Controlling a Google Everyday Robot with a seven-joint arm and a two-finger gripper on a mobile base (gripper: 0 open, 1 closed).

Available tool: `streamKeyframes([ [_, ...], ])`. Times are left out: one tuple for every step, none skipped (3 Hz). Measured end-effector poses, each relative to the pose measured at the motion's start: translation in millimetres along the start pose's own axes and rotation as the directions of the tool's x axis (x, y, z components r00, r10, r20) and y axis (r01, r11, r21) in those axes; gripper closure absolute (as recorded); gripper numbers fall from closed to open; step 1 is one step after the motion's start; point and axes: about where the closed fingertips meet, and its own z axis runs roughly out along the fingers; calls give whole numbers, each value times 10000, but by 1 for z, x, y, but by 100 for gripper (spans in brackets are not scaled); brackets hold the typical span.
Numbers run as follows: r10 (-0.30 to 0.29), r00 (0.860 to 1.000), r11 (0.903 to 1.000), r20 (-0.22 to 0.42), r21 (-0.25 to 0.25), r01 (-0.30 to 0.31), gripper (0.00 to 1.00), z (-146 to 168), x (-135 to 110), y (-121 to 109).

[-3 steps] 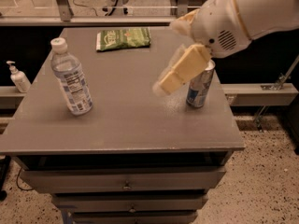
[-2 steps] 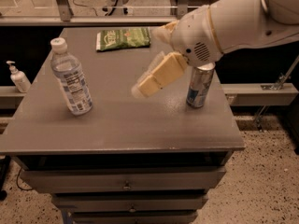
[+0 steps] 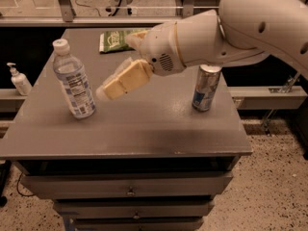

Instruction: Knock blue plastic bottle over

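Gripper (image 3: 104,91) hangs above the grey cabinet top (image 3: 144,129), tip angled down twd image-left; it's open. Blue plastic bottle (image 3: 73,81) stands upright w/ white cap on, just beside the gripper tip on its image-left side, a thin gap btwn them. Blue-silver can (image 3: 206,87) stands upright well behind the gripper, on image-right, under the white arm (image 3: 226,28). Green packet (image 3: 118,40) lies flat beyond the gripper at the far edge. Small white pump bottle (image 3: 19,79) sits past the blue plastic bottle, off the cabinet top.
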Motion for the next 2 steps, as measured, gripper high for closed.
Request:
streamKeyframes([
  [-179,9988,9997,457,-142,186,0,40,-4,0],
  [-397,9963,9991,767,-122,407,0,76,2,-4],
])
